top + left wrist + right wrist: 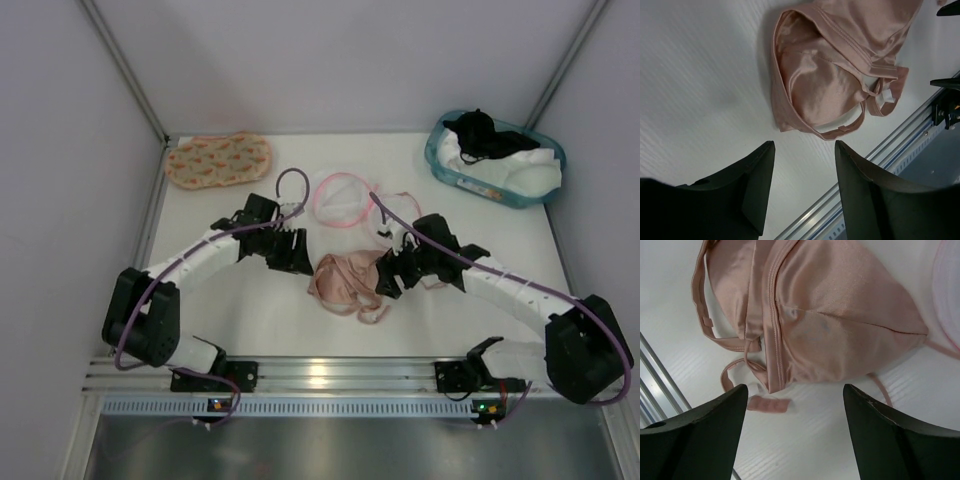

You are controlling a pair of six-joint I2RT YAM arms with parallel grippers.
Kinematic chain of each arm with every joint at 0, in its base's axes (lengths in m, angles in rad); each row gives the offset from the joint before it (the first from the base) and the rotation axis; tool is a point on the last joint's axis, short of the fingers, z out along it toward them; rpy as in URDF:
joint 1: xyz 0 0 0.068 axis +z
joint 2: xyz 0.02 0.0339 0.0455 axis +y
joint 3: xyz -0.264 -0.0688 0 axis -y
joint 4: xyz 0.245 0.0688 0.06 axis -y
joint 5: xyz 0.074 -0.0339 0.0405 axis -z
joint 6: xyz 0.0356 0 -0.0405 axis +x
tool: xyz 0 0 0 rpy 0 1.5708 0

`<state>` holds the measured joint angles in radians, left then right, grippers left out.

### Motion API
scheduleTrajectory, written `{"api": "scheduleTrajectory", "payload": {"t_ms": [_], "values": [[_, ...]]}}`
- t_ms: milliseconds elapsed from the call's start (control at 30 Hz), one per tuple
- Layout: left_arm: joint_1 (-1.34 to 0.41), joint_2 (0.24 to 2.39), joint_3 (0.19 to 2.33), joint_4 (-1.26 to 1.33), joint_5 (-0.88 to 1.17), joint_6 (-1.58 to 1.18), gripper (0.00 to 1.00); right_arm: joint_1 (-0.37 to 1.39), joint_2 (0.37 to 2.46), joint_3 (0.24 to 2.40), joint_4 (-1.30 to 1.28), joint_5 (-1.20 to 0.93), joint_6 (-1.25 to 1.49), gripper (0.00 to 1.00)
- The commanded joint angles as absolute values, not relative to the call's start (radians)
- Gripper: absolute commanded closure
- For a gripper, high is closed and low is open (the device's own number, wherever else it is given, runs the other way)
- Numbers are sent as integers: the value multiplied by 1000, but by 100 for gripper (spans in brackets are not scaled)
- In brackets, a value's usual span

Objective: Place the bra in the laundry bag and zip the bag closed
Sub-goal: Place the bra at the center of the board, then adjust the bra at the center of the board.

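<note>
The bra [348,283] lies loose at 6 o'clock from the laundry bag [343,198], with the left claw [804,150] at its 10 o'clock and the right claw [795,392] at its 3 o'clock, both spread and empty, probably to gather it from two sides.

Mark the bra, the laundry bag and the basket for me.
bra [345,283], overhead view, middle of the crumpled cups.
laundry bag [343,198], overhead view, white mesh inside the pink rim.
basket [470,183], overhead view, near teal wall.
</note>
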<state>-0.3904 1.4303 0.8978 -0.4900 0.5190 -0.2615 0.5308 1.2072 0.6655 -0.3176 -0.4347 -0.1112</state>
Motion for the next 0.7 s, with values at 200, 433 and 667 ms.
{"api": "scheduleTrajectory", "payload": {"t_ms": [200, 433, 667], "values": [[-449, 1532, 835, -394, 496, -363, 50, 591, 1335, 716, -281, -439, -31, 23], [-505, 1539, 804, -356, 466, -382, 47, 595, 1321, 673, -270, -387, 52, 23], [-514, 1571, 801, -347, 325, -373, 56, 592, 1339, 643, -259, -377, 121, 23]]}}
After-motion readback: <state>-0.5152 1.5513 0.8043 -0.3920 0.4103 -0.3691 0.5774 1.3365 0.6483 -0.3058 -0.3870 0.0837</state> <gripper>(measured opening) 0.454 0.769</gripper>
